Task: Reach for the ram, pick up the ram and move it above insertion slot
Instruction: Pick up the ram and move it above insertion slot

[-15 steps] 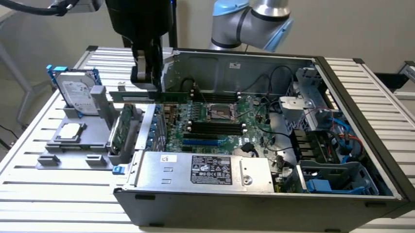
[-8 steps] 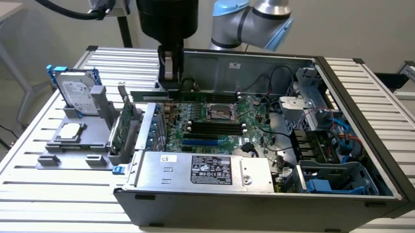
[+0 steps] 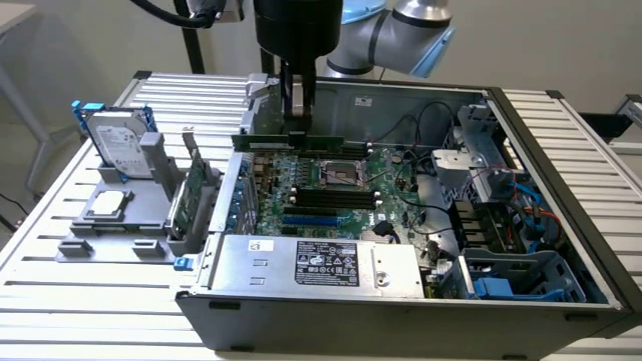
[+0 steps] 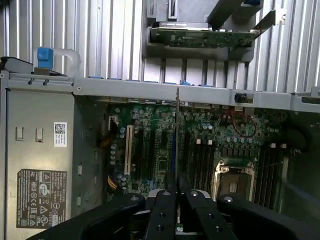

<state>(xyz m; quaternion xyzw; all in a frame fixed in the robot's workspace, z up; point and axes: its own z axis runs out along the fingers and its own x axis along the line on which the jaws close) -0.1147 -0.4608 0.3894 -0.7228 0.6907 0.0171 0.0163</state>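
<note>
Here the ram (image 3: 289,141), a long thin green stick, hangs in the air over the open computer case (image 3: 561,180), pinched near its middle by the claw (image 3: 298,113), whose two fingers are closed almost fully on its top edge. In the exterior view its long axis lies level and runs from that view's left to its right, directly beneath the claw. In the wrist view the ram (image 4: 178,150) shows edge-on as a thin line running away from the shut claw (image 4: 177,210). Below sit the dark memory slots (image 3: 331,197), a bank of about four lying parallel to the stick, beside the processor socket (image 3: 344,173); the stick appears to hang a little to the power-supply side of the slots rather than right over them. One arm is at work. On a grey stand (image 3: 110,241) on the slatted bench (image 3: 60,301), at the exterior view's left, are one hard drive (image 3: 117,143) standing upright, one processor chip (image 3: 108,201) lying flat, and one larger green card (image 3: 191,197) upright.
</note>
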